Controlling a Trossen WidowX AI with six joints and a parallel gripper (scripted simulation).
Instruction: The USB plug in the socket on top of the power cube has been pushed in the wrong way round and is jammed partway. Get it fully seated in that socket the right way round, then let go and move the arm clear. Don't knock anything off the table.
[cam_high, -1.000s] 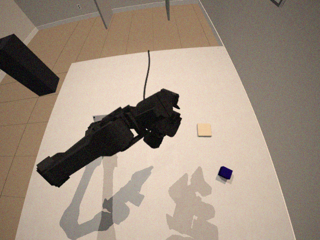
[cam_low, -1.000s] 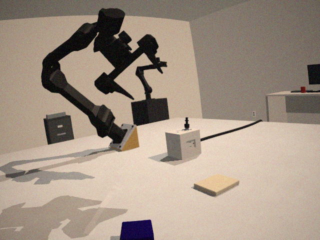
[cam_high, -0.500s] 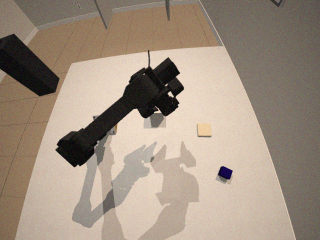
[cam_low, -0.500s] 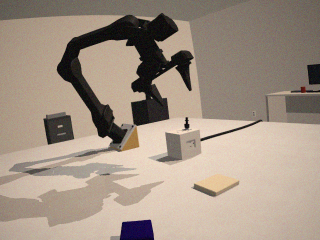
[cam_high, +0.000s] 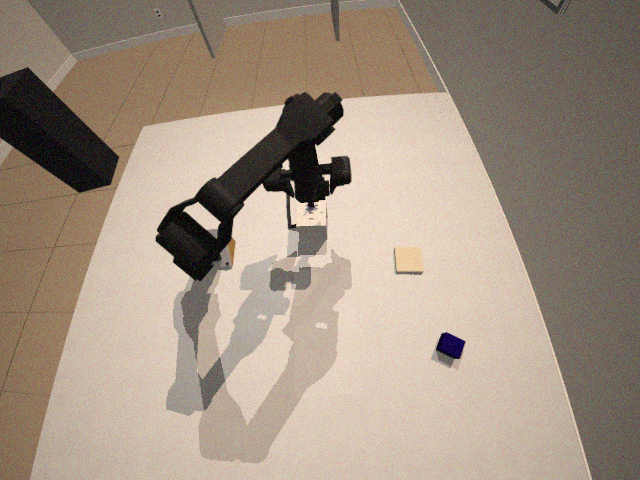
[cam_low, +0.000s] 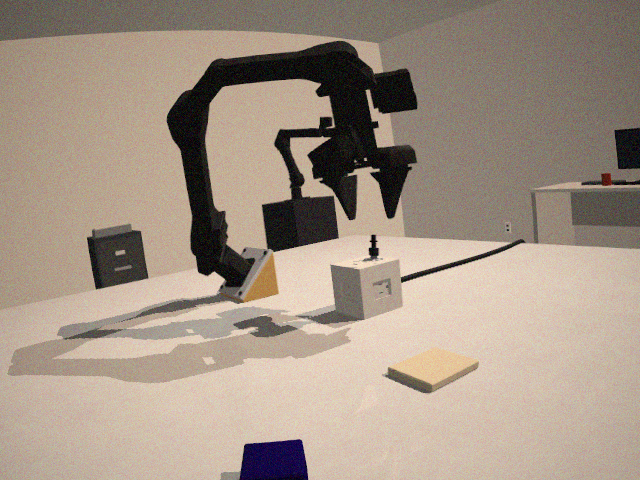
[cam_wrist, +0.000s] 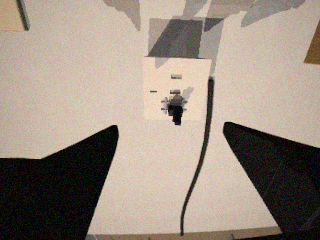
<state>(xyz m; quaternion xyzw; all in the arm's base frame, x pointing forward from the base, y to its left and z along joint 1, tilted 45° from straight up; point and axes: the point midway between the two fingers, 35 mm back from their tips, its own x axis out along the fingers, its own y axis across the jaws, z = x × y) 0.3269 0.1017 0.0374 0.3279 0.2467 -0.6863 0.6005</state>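
The white power cube (cam_high: 311, 239) (cam_low: 347, 290) (cam_wrist: 155, 107) stands on the table. The small black USB plug (cam_low: 373, 250) (cam_wrist: 175, 107) stands upright in the socket on its top, toward one edge of that face; which way round it is cannot be told. In the top view the arm partly covers the plug. My gripper (cam_low: 371, 218) (cam_wrist: 171, 128) is open and empty, pointing down above the plug, with a gap between the fingertips and the plug's top. In the wrist view the plug shows between the two fingers, slightly beyond the fingertip line.
A black cable (cam_low: 460, 262) (cam_wrist: 204, 150) runs from beside the cube toward the table's far edge. A flat yellow block (cam_high: 408, 260) (cam_low: 433, 367) and a dark blue block (cam_high: 450, 345) (cam_low: 273, 459) lie on the table. The arm's wedge-shaped base (cam_low: 264, 281) stands near the cube.
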